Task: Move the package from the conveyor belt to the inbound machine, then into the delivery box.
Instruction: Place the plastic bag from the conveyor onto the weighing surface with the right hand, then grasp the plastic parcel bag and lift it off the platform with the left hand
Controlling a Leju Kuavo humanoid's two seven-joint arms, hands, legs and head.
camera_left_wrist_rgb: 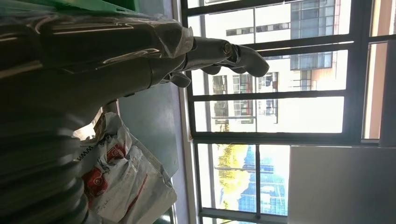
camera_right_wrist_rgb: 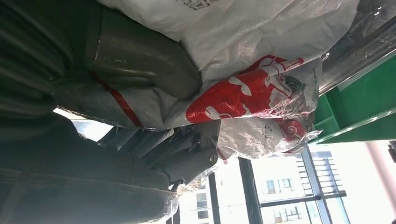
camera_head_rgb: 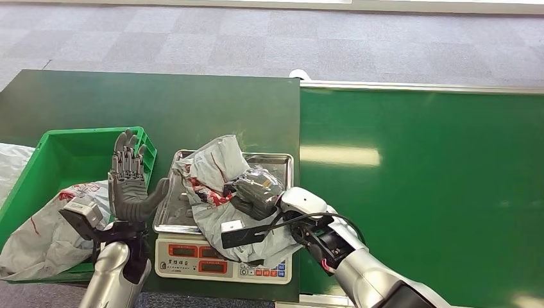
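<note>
Here, from the head view: right robot hand (camera_head_rgb: 255, 194) grasping the grey package (camera_head_rgb: 215, 168), crumpled and lying on the steel pan of the scale (camera_head_rgb: 192, 218). Scale sitting on the dark green counter (camera_head_rgb: 160, 102), with the conveyor belt (camera_head_rgb: 423, 179) just beside the scale on the right. Left robot hand (camera_head_rgb: 131, 179) hovering beside the scale, released, fingers apart and pointing up, holding nothing. Green delivery box (camera_head_rgb: 58, 154) lying just left of the scale, a second grey bag (camera_head_rgb: 45, 231) resting inside.

From the left wrist view: left robot hand (camera_left_wrist_rgb: 140, 60) reaching out with nothing in it, a bag with red print (camera_left_wrist_rgb: 121, 177) below, windows (camera_left_wrist_rgb: 280, 93) beyond.

From the right wrist view: right robot hand (camera_right_wrist_rgb: 154, 93) pressing into the package (camera_right_wrist_rgb: 252, 93), thumb and darker fingers clamping the red-printed plastic.
</note>
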